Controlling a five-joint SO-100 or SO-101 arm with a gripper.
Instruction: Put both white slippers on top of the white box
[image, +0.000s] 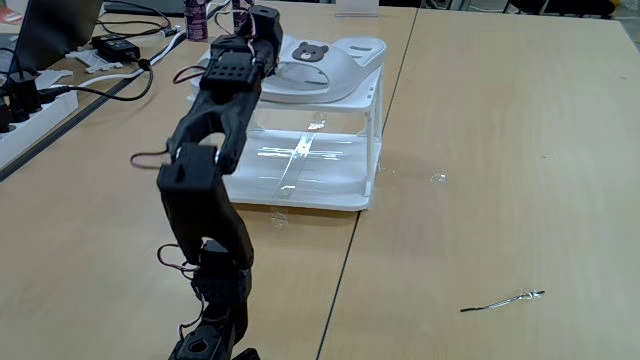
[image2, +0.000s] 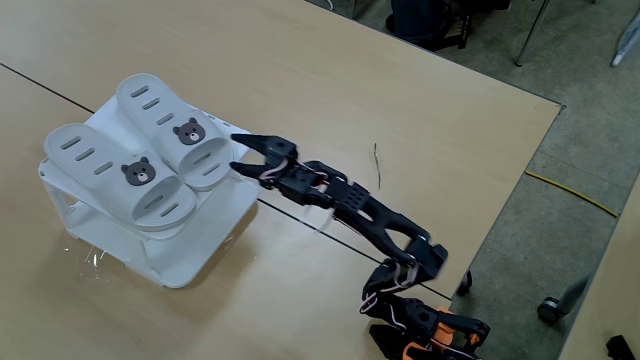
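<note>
Resting side by side atop the white box (image2: 215, 235), both white slippers (image2: 150, 150) look light, rubbery (best pinched by strap edge); gripper (image2: 238, 153) open, empty, just beside them.

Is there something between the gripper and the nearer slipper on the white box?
No. In a fixed view the gripper is open just beside the toe of the nearer slipper, and the short stretch between them on the white box is bare.

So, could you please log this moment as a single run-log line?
off-white rubber bear-badge slippers: both on white plastic rack top, side by side | gripper: open, at slipper toe, holding nothing | black arm: extended
</note>
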